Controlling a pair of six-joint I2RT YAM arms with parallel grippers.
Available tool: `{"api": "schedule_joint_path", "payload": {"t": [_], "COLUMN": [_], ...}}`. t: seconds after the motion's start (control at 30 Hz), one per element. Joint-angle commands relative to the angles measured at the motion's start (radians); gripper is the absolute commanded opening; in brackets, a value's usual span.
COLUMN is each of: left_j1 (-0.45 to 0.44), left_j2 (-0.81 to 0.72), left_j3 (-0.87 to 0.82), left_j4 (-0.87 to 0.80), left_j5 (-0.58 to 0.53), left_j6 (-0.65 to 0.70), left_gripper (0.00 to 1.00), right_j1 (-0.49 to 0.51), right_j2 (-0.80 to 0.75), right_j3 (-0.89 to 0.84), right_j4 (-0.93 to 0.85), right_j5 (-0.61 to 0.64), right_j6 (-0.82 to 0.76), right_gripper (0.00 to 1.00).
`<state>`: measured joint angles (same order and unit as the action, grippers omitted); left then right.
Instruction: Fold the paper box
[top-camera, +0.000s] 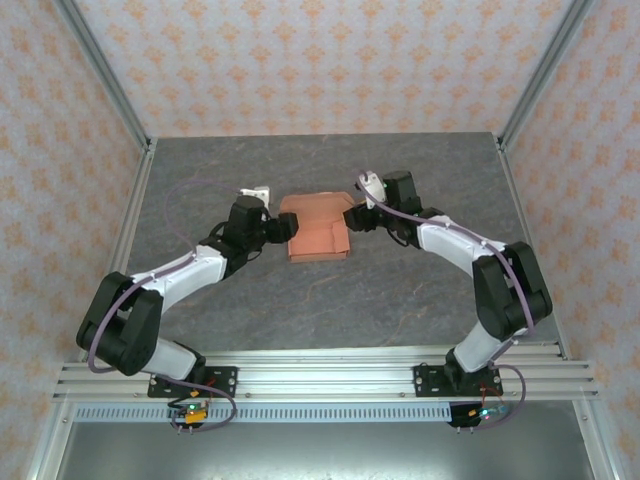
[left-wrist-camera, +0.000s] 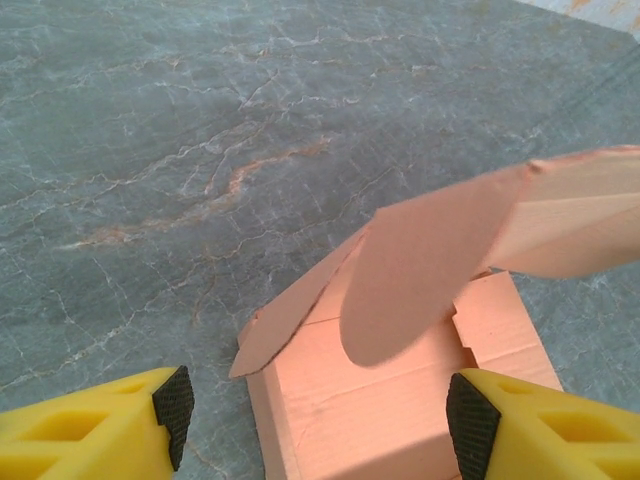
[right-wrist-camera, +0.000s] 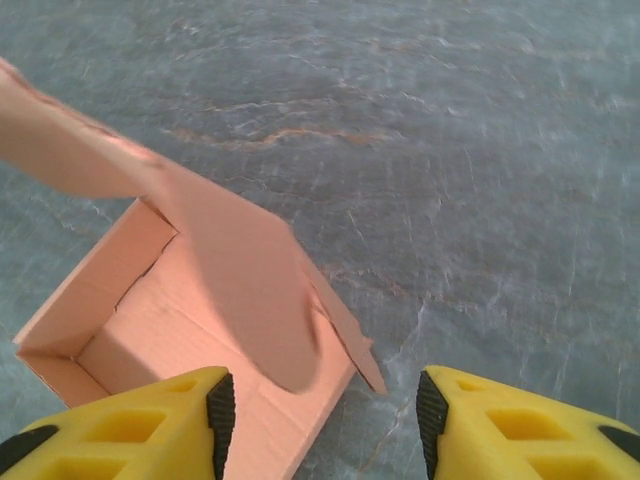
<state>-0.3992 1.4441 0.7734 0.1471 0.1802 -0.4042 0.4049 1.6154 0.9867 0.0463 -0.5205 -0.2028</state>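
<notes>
Cardboard of the paper box (top-camera: 318, 232) lay on the worktop (top-camera: 300, 310), flaps raised. I saw my left fingers (left-wrist-camera: 172, 400) spread at the box's left edge and my right fingers (right-wrist-camera: 222, 405) spread at its right edge, pinching nothing.

My work surface is a table (top-camera: 200, 300) with a dark grey stone-pattern top, crossed by pale and rust-coloured veins. A back wall (top-camera: 320, 60), left wall (top-camera: 50, 200) and right wall (top-camera: 600, 200) enclose it, papered cream with a repeating orange motif. Aluminium posts (top-camera: 100, 70) stand at the far corners. Aluminium rails (top-camera: 330, 372) run along the near edge. Lighting is even and diffuse.
</notes>
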Motion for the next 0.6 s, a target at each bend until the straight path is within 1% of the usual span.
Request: {"api": "schedule_joint_path", "payload": {"t": [0.0,0.03,0.1,0.13,0.23,0.3,0.43,0.53,0.57], "left_j1": [0.002,0.002,0.002,0.003,0.001,0.0,-0.011,-0.029,-0.034], "left_j2": [0.023,0.03,0.051,0.063,0.095,0.107,0.134,0.155,0.161], "left_j3": [0.016,0.01,-0.002,-0.006,-0.02,-0.035,-0.039,-0.031,-0.029], "left_j4": [-0.032,-0.026,-0.012,-0.007,0.011,0.034,0.045,0.043,0.04], "left_j5": [0.011,0.015,0.032,0.038,0.059,0.07,0.061,0.04,0.029], "left_j6": [-0.045,-0.063,-0.096,-0.118,-0.177,-0.201,-0.227,-0.238,-0.241], "left_gripper": [0.71,0.71,0.71,0.7,0.68,0.68,0.68,0.67,0.65], "right_j1": [0.004,0.008,0.03,0.047,0.098,0.12,0.145,0.157,0.162], "right_j2": [-0.101,-0.123,-0.154,-0.162,-0.166,-0.145,-0.081,-0.028,-0.011], "right_j3": [-0.135,-0.167,-0.197,-0.21,-0.229,-0.228,-0.215,-0.197,-0.187], "right_j4": [0.188,0.21,0.189,0.18,0.156,0.148,0.163,0.172,0.17], "right_j5": [0.043,0.065,0.137,0.168,0.208,0.226,0.259,0.293,0.307], "right_j6": [0.296,0.363,0.443,0.468,0.512,0.525,0.531,0.532,0.531], "right_gripper": [0.56,0.56,0.56,0.55,0.53,0.51,0.41,0.39,0.39]}}
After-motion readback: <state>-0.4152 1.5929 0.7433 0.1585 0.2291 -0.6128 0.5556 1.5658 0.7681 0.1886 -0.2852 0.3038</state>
